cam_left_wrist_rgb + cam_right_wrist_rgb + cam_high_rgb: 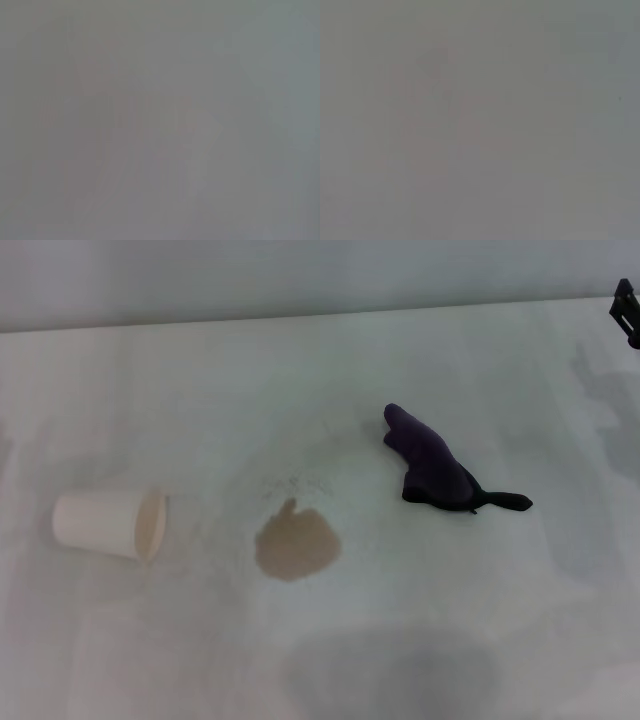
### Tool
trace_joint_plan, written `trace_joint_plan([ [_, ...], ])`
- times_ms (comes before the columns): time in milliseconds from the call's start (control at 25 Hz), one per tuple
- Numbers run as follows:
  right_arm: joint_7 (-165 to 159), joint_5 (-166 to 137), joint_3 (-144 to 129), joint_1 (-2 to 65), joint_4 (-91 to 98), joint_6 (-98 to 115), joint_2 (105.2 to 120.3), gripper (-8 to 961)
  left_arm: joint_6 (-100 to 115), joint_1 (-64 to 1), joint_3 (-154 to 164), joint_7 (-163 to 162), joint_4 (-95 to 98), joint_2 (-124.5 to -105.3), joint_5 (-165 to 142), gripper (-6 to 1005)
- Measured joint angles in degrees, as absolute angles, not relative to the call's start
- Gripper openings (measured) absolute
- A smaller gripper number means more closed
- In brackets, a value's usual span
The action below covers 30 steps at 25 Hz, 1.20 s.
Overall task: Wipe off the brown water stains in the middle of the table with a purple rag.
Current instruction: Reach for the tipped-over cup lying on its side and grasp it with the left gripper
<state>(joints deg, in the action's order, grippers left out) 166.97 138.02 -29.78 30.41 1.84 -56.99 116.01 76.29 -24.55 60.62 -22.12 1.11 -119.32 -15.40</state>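
The brown water stain (297, 544) is a tan blotch with a small peak, low in the middle of the white table (200, 400). The purple rag (432, 466) lies flat to the right of and beyond the stain, apart from it, its thin dark tail (505, 502) pointing right. A small black part of my right gripper (627, 312) shows at the far right edge, well away from the rag. My left gripper is out of view. Both wrist views show only plain grey.
A white paper cup (110, 524) lies on its side to the left of the stain, its mouth facing the stain. A grey shadow (390, 675) falls on the table's near edge.
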Motion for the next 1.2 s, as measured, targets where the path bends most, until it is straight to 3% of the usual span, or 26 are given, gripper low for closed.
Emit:
trace_joint_plan([
  [320, 165.08, 138.26, -29.79, 30.64, 1.51, -56.98, 116.02, 860, 75.96, -25.16, 60.5, -24.31, 2.01, -118.99, -15.38, 885],
  [560, 164.85, 138.35, -29.72, 31.87, 1.55, -56.94, 115.92, 860, 71.7, -24.25, 61.46, -34.58, 9.0, -117.22, -20.79, 885],
  [800, 164.68, 138.35, -29.7, 32.21, 1.54, -56.48, 115.99, 860, 66.94, -22.25, 61.38, -69.21, 22.36, -110.37, -46.19, 886],
  [920, 163.83, 138.29, -29.7, 32.58, 0.93, -55.67, 116.07, 860, 67.24, -17.87, 60.8, -83.5, 34.39, -106.95, -60.4, 886],
  [1040, 163.21, 138.28, -29.7, 32.75, 0.42, -55.16, 116.08, 860, 69.22, -13.57, 58.79, -94.9, 47.63, -104.34, -71.96, 886],
  [1200, 163.18, 138.33, -29.7, 32.83, 0.56, -53.87, 116.05, 860, 78.19, -12.93, 51.86, -103.01, 58.22, -102.5, -86.38, 886],
])
